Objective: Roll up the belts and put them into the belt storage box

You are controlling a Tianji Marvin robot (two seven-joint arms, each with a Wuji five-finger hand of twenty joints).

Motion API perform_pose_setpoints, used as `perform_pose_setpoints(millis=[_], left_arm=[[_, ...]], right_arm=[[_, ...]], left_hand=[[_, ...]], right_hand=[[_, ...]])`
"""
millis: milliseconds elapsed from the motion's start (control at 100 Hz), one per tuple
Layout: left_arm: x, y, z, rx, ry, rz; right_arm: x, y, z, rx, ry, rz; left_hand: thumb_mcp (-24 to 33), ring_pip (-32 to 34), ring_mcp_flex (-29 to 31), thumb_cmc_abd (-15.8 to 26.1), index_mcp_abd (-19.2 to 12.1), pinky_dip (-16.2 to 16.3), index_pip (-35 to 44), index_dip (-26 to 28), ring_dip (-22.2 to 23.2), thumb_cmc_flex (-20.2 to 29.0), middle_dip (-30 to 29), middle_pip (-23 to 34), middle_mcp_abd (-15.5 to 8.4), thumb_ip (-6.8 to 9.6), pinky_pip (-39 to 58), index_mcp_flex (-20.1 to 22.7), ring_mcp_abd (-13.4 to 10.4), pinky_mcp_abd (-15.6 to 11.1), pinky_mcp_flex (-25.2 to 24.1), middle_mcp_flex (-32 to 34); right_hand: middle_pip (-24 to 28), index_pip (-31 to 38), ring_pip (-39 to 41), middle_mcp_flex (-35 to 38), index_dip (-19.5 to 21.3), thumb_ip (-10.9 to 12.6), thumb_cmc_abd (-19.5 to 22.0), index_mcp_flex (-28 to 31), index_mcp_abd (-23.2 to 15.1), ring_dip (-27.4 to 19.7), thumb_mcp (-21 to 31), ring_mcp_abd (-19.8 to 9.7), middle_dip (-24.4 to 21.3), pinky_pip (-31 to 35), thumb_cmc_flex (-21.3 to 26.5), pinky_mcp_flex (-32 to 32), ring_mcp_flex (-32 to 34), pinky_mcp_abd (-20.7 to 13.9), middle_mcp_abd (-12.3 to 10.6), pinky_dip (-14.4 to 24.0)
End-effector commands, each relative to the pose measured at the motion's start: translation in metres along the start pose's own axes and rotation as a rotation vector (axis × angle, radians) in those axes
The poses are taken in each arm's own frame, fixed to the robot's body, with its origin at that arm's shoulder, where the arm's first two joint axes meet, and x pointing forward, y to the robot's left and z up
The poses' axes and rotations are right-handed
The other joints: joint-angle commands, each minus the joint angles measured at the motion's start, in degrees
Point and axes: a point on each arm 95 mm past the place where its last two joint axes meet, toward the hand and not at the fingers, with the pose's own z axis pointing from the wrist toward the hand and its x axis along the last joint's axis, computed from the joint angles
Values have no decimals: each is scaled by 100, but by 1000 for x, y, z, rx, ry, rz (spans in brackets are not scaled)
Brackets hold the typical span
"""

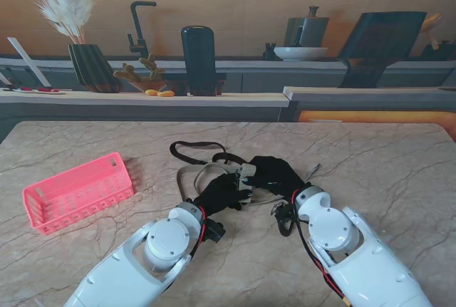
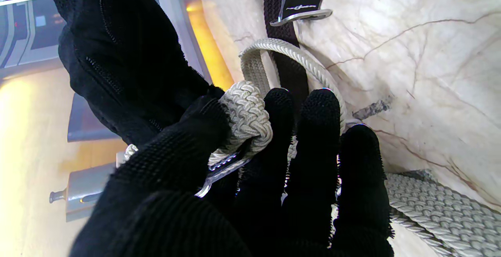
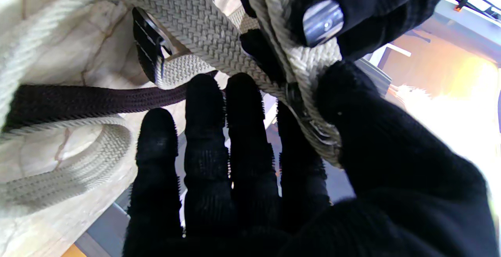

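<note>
From the stand, both gloved hands meet mid-surface (image 1: 399,157) and cover most of the cream belt (image 1: 187,176); only a loop shows to the left, with the dark belt (image 1: 192,147) curving farther away. The pink storage box (image 1: 78,191) sits well apart on the left. The left wrist view shows what the stand hides: the left robot hand (image 1: 219,193) has thumb and fingers (image 2: 274,132) closed around a small rolled coil of the cream belt. The right wrist view shows the right robot hand (image 1: 274,175) pinching the same coil under its thumb, the other fingers (image 3: 203,132) straight and apart. The buckle is partly hidden.
</note>
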Motion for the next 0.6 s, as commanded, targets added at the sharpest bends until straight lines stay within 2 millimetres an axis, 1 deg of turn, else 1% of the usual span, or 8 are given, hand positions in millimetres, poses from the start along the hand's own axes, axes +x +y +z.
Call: perform_pose_setpoints(millis=[0, 90, 170, 280, 330, 420, 550, 590], left_arm=[[4, 4, -2, -13, 9, -9], [3, 1, -4, -44, -3, 5], [3, -1, -6, -62, -10, 16], [2, -5, -9, -70, -10, 19], [2, -7, -10, -64, -8, 17], [3, -11, -13, -56, -2, 14], [2, -23, -20, -34, 14, 21], [2, -27, -22, -15, 18, 30]], right_arm=[[12, -4, 3, -45, 63, -21], [17, 0, 2, -94, 105, -57], [22, 5, 1, -131, 138, -79], [29, 11, -1, -179, 177, -113], [31, 14, -1, -195, 192, -126], [36, 18, -2, -222, 213, -141], [39, 24, -3, -247, 233, -163], [40, 26, -4, -251, 236, -164]], left_hand=[[380, -69, -18, -340, -517, 44, 31, -61, -37, -149, -33, 62, -226, 40, -26, 187, -65, 12, -57, 161], [15, -219, -161, -483, -487, 19, -270, -8, -65, -469, -384, 56, -197, 37, -109, 149, -12, 43, -142, -97], [-84, -300, -257, -345, -406, 11, -623, 58, -80, -952, -660, 25, -178, 58, -150, 180, 43, 72, -213, -256], [-222, -365, -345, -20, -290, 3, -1016, 90, -87, -1528, -740, -137, -143, 276, -191, 246, 108, 106, -293, -373], [-285, -376, -368, 38, -268, 1, -1082, 84, -87, -1687, -754, -175, -107, 304, -203, 246, 139, 124, -322, -412], [-415, -383, -400, 34, -248, 1, -1150, 73, -82, -1854, -773, -222, -87, 303, -210, 262, 173, 141, -351, -438], [-1060, -292, -367, 237, -254, 49, -1158, 280, 9, -1945, -708, -180, -64, 346, -147, 407, 242, 182, -373, -348], [-1575, -272, -339, 338, -272, 70, -1144, 483, 53, -1768, -652, -164, -78, 415, -124, 430, 230, 182, -356, -317]], right_hand=[[9, 1056, 42, 221, 218, -107, 172, 649, -1553, 53, 499, -303, -10, -25, 137, -106, -182, -13, -300, 111], [-4, 1076, -12, 222, 290, -152, 235, 602, -1665, 20, 507, -387, -18, -87, 94, -172, -232, -39, -414, 95], [-12, 1088, -62, 219, 355, -170, 267, 571, -1736, -14, 489, -434, -16, -125, 98, -192, -251, -69, -457, 84], [-4, 1089, -76, 217, 400, -171, 296, 534, -1794, -31, 477, -486, -6, -138, 77, -180, -233, -97, -500, 81], [-2, 1092, -78, 217, 418, -167, 301, 520, -1827, -37, 479, -498, -6, -143, 60, -175, -222, -104, -509, 79], [-4, 1096, -89, 203, 434, -163, 318, 501, -1843, -49, 485, -514, -10, -153, 47, -179, -229, -116, -526, 76], [12, 1105, -92, 176, 453, -154, 346, 466, -1833, -59, 489, -536, 1, -160, 43, -179, -221, -128, -522, 74], [20, 1104, -93, 166, 458, -153, 359, 454, -1843, -61, 487, -536, 7, -164, 44, -185, -220, -128, -515, 73]])
